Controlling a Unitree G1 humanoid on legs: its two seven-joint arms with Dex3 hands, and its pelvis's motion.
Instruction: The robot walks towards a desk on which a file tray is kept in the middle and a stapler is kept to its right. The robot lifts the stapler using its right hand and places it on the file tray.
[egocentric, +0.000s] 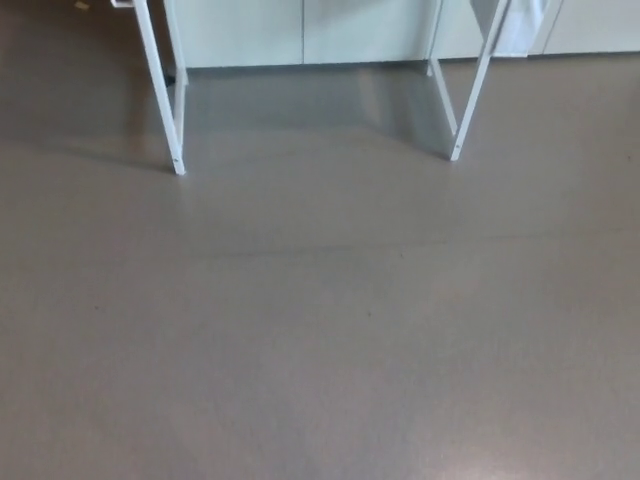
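Note:
Neither the file tray nor the stapler shows in the head view. Only the desk's white legs reach into the picture: the left leg (165, 95) and the right leg (472, 90), both slanting down onto the floor at the top of the frame. The desk top is above the picture's edge. Neither of my hands is in view.
Grey-brown floor (320, 330) fills most of the picture. Pale cabinet fronts (300, 30) run along the back behind the desk legs. A further thin white leg (440, 95) stands beside the right leg.

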